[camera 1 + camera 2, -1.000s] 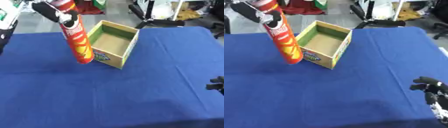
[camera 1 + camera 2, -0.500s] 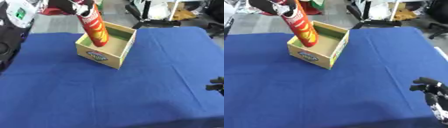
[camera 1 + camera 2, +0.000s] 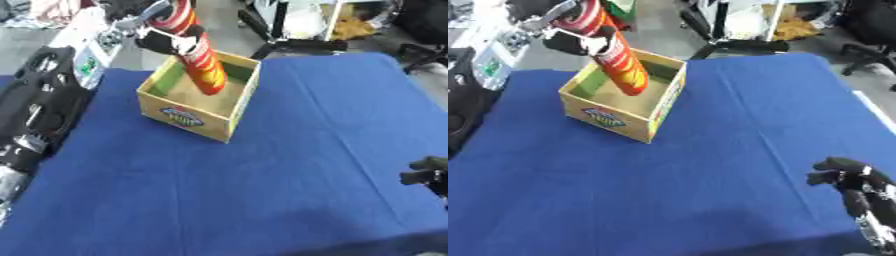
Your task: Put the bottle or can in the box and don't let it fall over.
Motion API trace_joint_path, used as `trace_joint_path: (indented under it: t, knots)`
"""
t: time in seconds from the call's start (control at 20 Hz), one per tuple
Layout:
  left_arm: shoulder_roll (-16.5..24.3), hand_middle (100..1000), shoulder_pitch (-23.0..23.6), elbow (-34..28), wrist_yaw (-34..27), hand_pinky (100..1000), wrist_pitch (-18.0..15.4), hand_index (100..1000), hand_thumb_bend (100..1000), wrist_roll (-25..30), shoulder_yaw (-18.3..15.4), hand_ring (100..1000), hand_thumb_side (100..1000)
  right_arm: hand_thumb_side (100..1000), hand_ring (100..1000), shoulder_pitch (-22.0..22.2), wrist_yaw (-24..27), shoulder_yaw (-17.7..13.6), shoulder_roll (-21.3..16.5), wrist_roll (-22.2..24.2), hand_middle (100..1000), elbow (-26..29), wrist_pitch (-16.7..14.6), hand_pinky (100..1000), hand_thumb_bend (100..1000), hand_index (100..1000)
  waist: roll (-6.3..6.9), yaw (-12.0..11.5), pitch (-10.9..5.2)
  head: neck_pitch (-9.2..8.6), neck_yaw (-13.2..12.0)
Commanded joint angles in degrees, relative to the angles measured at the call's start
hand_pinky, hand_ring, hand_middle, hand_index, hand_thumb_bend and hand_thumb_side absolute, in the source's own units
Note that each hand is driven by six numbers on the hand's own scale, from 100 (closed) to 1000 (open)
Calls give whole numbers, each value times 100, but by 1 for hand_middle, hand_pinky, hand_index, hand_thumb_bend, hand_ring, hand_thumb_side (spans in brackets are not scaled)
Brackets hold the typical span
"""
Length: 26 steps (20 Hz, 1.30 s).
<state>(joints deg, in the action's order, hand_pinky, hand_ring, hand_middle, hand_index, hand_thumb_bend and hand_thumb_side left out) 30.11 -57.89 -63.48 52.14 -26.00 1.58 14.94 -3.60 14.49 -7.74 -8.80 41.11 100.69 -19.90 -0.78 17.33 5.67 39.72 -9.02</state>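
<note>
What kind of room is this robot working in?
Probably an office or lab workspace: rolling chair bases stand on a grey floor beyond a blue-covered table, where the left robot hand lowers a red can into a cardboard box.

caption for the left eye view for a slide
Left hand lowers a tilted red chip can into the open cardboard box.

Blue tablecloth (image 3: 289,165) over table; office chair base (image 3: 293,45) beyond far edge.

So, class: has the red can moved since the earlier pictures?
Yes. The red can, once beside the cardboard box on its left, now hangs tilted above it.
</note>
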Motion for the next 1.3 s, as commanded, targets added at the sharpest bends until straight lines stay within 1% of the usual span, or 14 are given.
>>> trace_joint_path:
  t: [0.05,0.1,0.15,0.2,0.25,0.35,0.45,0.5,0.7,0.85,0.95,1.1,1.2,1.3]
  knots:
    - [68,981,-112,-43,135,973,-141,1000,222,-118,-36,1000,371,493,694,-71,61,-23,-52,19,749,55,-1,826,100,851,-5,8,-57,-35,7]
    - [75,999,-118,-50,91,975,-158,1000,203,-158,-60,1000,429,491,694,-69,61,-24,-53,18,749,55,0,826,100,851,-7,3,-60,-36,15]
    - [86,1000,-122,-57,28,975,-167,1000,216,-199,-76,1000,446,492,694,-67,60,-24,-54,18,749,55,1,826,100,851,-8,-3,-62,-36,21]
    - [103,1000,-124,-63,-60,978,-174,1000,201,-231,-87,1000,485,492,694,-63,59,-25,-56,18,749,54,0,826,100,851,-11,-12,-65,-34,25]
    - [126,1000,-124,-72,-157,978,-180,1000,195,-243,-89,1000,495,492,694,-60,58,-28,-58,16,749,54,-1,826,100,851,-12,-20,-68,-33,28]
    - [167,1000,-118,-80,-329,978,-176,1000,134,-196,-91,1000,545,490,694,-51,53,-32,-62,12,749,52,-5,826,100,851,-15,-38,-72,-33,34]
    - [210,1000,-112,-91,-485,977,-154,1000,117,-112,-107,1000,546,492,694,-42,50,-34,-64,10,749,50,-9,826,100,851,-22,-54,-76,-36,39]
    - [238,1000,-108,-100,-558,974,-137,1000,101,-77,-123,1000,529,491,694,-38,48,-37,-65,8,749,48,-12,826,100,851,-26,-62,-78,-38,44]
    - [428,1000,-91,-202,-911,951,15,1000,100,-71,-241,999,439,491,693,-17,29,-61,-69,-12,748,39,-20,826,100,850,-28,-110,-81,-49,67]
    - [654,982,-40,-369,-1343,935,152,1000,100,-108,-345,983,421,492,693,5,4,-84,-77,-36,748,33,-26,826,100,850,-20,-169,-94,-45,103]
    - [872,948,68,-645,-1898,910,214,1000,100,-73,-402,958,435,492,692,23,-16,-104,-87,-58,748,29,-29,825,100,850,-12,-224,-103,-41,140]
    - [1283,897,383,-1317,-3020,871,341,1000,100,122,-485,911,466,492,692,50,-51,-131,-109,-87,747,24,-35,825,100,850,11,-307,-121,-27,173]
    - [1600,862,763,-1902,-3917,844,433,997,100,290,-585,881,427,492,692,66,-76,-150,-119,-106,747,19,-42,825,100,850,21,-361,-126,-26,192]
    - [1876,845,1306,-2623,-4866,824,597,993,100,378,-778,864,447,493,691,72,-94,-169,-122,-129,747,14,-47,825,100,850,27,-409,-125,-16,197]
